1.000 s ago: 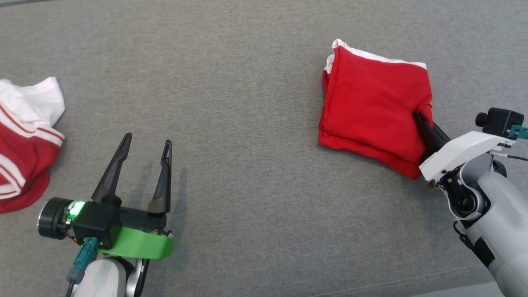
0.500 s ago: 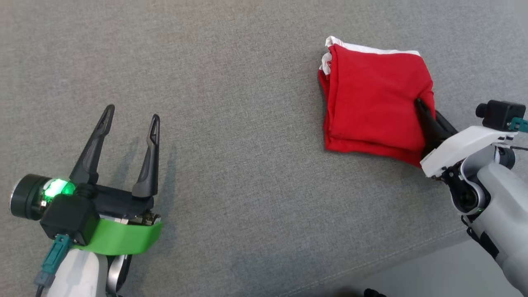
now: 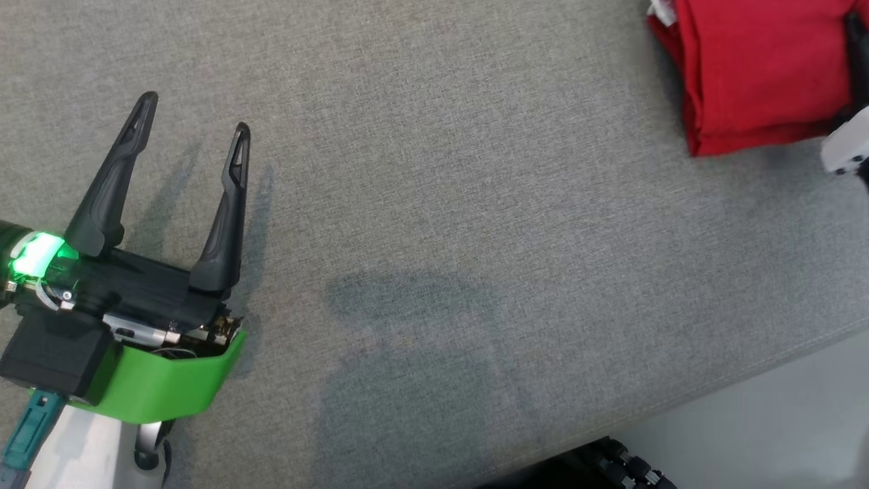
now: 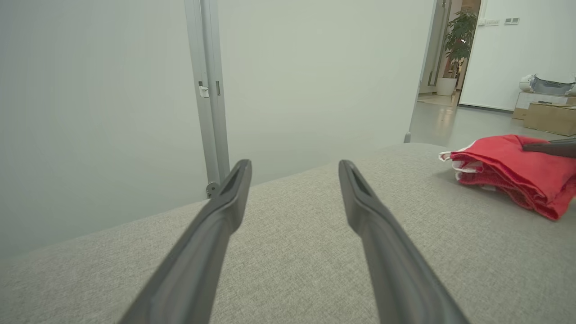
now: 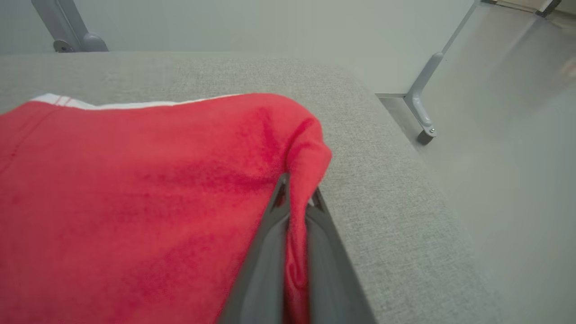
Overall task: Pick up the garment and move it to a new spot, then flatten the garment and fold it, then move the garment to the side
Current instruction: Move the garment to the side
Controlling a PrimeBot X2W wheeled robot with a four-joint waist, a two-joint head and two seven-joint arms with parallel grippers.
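Nearest, at the left, the left pincer (image 3: 193, 114) hovers over bare cloth, its two long dark fingers spread wide apart and holding nothing. They point toward the far side.

The grey fabric-covered tabletop (image 3: 475, 204) runs away from it to the right. Its stitched near edge slants across the near right, with pale floor (image 3: 781, 421) beyond.

At the far right lies the folded red garment with white trim (image 3: 753, 68), a flat, layered packet resting on the tabletop, well apart from the left pincer. Its stacked fold edges face left and its white trim lies along the far side. The right pincer (image 5: 298, 189) is closed together on a pinch of red cloth at the packet's right edge, so the right arm is plainly the nearer one and has the hold. The garment spreads left from that grip. The tabletop's rounded corner lies just to the right, so I judge there is little room for a sideways shift that way.

Beyond stand a pale partition wall with a metal post (image 4: 207, 90), a potted plant (image 4: 459, 31) in a doorway and a cardboard box (image 4: 549, 118).
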